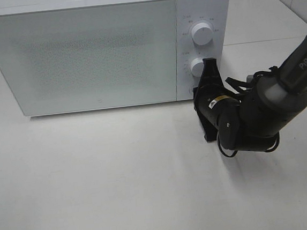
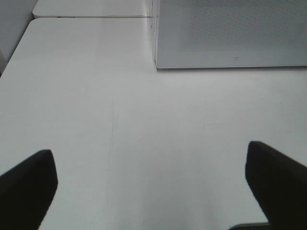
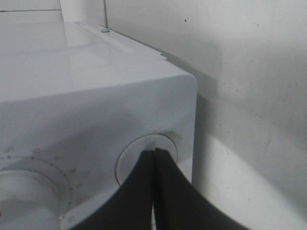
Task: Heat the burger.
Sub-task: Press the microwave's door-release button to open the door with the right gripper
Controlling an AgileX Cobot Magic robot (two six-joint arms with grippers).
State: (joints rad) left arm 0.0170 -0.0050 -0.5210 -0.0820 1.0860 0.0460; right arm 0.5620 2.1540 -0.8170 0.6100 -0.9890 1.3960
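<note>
No burger is to be seen in any view. The microwave (image 1: 84,56) door is shut and frosted, so whether it's already sat inside can't be told. The right gripper (image 1: 209,64) is pinched fully closed with nothing held. In the wrist view its tips look to be laid right on the round button (image 3: 136,151) at the bottom of the control panel, just under the lower knob (image 1: 195,66). So any push would go straight ahead from the fingertips into the panel, and the right arm is clearly the one placed for it. The left gripper (image 2: 151,167) is spread wide and empty, hung over bare table (image 2: 144,110) off the microwave's front left corner, well apart from the panel. Probably a door-release or a start press is being set up — which one can't be called from here.
</note>
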